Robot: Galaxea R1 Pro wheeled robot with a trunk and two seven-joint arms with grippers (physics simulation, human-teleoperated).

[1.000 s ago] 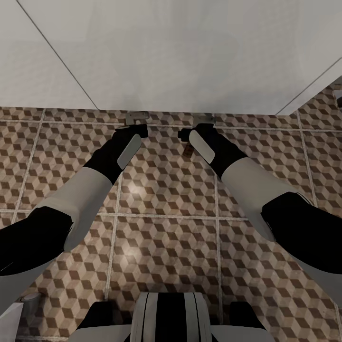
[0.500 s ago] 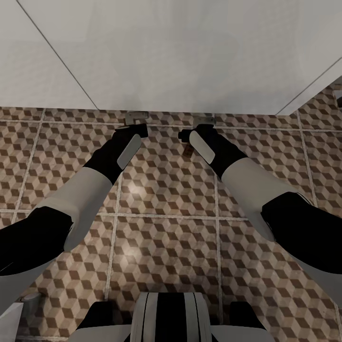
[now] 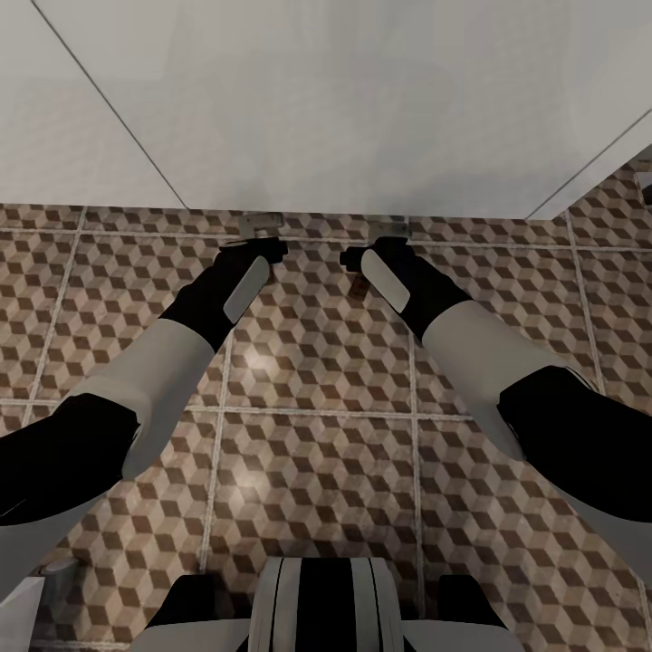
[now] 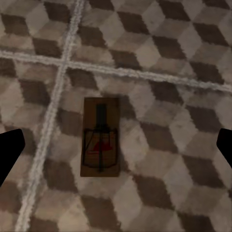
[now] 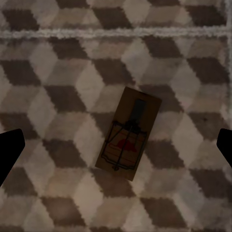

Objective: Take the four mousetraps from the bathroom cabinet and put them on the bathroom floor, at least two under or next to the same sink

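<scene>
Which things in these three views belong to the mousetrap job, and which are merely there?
Belonging to the job:
- mousetrap under the left gripper
- mousetrap under the right gripper
- cube-patterned bathroom floor
- left gripper, right gripper

Merely there:
- pale wall panels
- robot's trunk

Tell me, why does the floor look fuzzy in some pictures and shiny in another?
Left wrist view: the mousetrap and bathroom floor look soft and blurry. Right wrist view: the other mousetrap is equally blurred. Head view: sharper tiles, with a pale glare patch on the floor between the arms.
</scene>
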